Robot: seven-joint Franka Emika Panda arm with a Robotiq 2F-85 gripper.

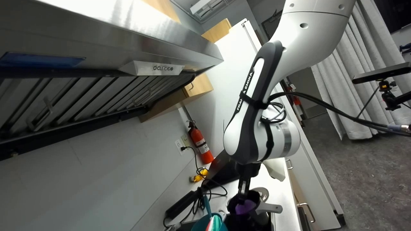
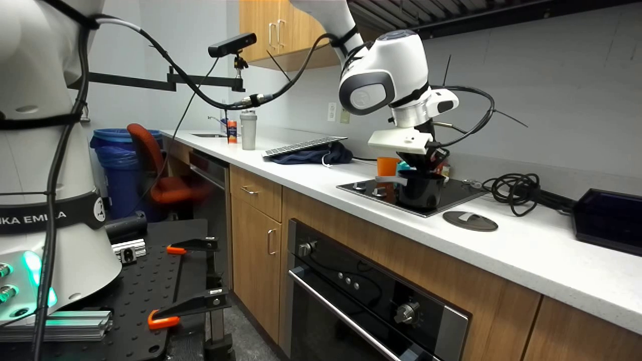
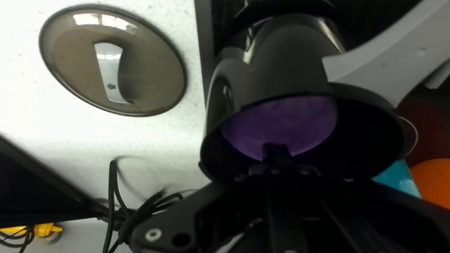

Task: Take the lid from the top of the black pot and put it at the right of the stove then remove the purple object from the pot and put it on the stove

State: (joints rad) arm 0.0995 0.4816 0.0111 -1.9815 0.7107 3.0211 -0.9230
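Note:
The lid (image 3: pixel 147 75) lies on the white counter beside the stove edge, with its grey grip up; it shows in both exterior views (image 1: pixel 263 194) (image 2: pixel 470 221). The black pot (image 3: pixel 288 56) stands upright on the black stove (image 2: pixel 464 193), its grey handle (image 2: pixel 391 179) out to one side; the pot also shows in an exterior view (image 2: pixel 424 191). The purple object (image 3: pixel 288 119) is inside the pot's mouth, also seen in an exterior view (image 1: pixel 245 207). My gripper (image 3: pixel 277 153) reaches into the pot, its dark fingertips together over the purple object's near edge. The exact contact is dim.
A teal container (image 1: pixel 200 223) and an orange cup (image 2: pixel 387 166) stand beside the pot. Black cables (image 2: pixel 516 189) and a dark box (image 2: pixel 609 220) lie beyond the lid. A range hood (image 1: pixel 106 41) hangs above. A keyboard (image 2: pixel 306 145) rests on dark cloth.

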